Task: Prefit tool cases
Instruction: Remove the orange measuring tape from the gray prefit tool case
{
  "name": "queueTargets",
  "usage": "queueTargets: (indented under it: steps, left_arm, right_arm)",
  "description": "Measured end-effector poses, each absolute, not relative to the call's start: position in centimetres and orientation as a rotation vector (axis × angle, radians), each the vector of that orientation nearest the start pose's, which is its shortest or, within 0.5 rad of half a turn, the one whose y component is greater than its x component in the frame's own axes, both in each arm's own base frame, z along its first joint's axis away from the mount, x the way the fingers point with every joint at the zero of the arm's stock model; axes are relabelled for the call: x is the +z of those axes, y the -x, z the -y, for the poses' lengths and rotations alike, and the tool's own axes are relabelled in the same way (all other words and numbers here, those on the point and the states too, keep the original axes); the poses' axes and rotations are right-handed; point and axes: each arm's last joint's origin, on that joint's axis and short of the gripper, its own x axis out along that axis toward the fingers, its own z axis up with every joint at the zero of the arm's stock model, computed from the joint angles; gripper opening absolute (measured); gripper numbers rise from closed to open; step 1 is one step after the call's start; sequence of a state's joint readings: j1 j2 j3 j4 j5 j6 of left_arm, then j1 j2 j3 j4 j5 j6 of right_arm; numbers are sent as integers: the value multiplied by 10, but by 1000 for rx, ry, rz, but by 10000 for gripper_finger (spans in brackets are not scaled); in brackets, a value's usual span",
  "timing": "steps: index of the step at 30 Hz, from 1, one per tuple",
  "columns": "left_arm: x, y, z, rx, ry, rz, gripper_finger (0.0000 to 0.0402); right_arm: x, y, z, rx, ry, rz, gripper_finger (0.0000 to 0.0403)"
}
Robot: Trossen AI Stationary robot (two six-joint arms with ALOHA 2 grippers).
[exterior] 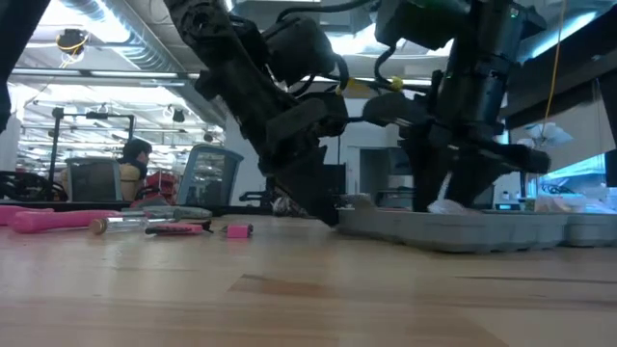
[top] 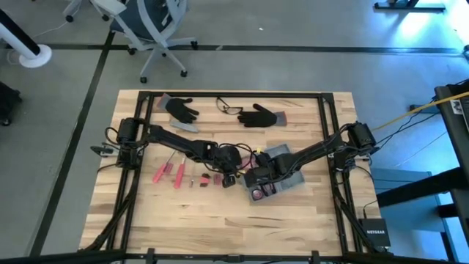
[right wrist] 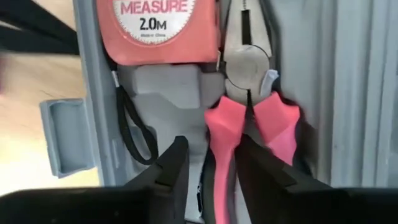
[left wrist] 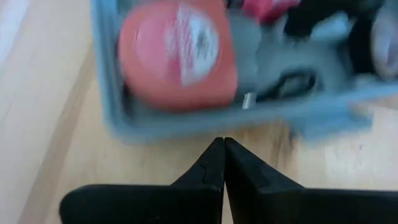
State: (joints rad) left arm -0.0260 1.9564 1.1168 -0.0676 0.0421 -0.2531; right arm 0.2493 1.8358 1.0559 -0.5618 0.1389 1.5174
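While tool case lies open on table, right of centre, right gripper sits over its moulded slots, fingers narrowed astride one red handle of pliers seated in slot (firm clamp not clear). Red tape measure fills neighbouring slot. Left gripper fully closed, empty, tips just beside case's outer wall. Loose red-handled tools lie left of case; black gloves at far edge.
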Motion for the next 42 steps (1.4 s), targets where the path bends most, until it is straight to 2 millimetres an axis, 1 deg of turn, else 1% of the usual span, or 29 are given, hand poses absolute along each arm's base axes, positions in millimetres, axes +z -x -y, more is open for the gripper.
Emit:
queueTargets:
  steps: [2,3,5,6,9,13,18,22,28,30,33,35,38,42]
  left_arm:
    - [129,-386,13,50,239,-917,0]
    - [129,-386,13,46,229,-920,0]
    - [129,-385,13,34,214,-931,0]
    - [130,-384,13,29,215,-935,0]
    - [133,-383,13,22,216,-939,0]
    - [140,-380,11,-2,188,-948,0]
    - [146,-380,10,-14,160,-926,0]
    - [155,-379,6,-6,163,-899,0]
    - [176,-374,-3,6,150,-852,0]
    - [180,-371,-6,36,140,-863,0]
    - [177,-367,-10,92,134,-905,0]
    - [176,-366,-13,122,164,-914,0]
    - [173,-368,-15,170,225,-901,0]
    - [170,-369,-15,224,289,-900,0]
  right_arm:
    - [131,-320,-77,-894,-1012,-1060,95]
    - [130,-320,-77,-902,-1005,-1057,79]
    - [128,-320,-77,-905,-990,-1045,33]
    - [128,-320,-79,-898,-972,-1040,20]
    - [131,-319,-79,-900,-951,-1024,13]
    - [142,-317,-78,-860,-947,-1012,4]
    - [159,-314,-78,-793,-948,-980,4]
    - [180,-314,-78,-702,-964,-914,4]
    - [203,-302,-72,-685,-832,-876,2]
    - [209,-297,-67,-696,-785,-872,2]
    - [214,-293,-59,-672,-724,-908,1]
    - [215,-293,-50,-644,-683,-951,1]
    - [213,-297,-33,-586,-645,-1007,1]
    - [211,-305,-2,-438,-588,-1049,0]
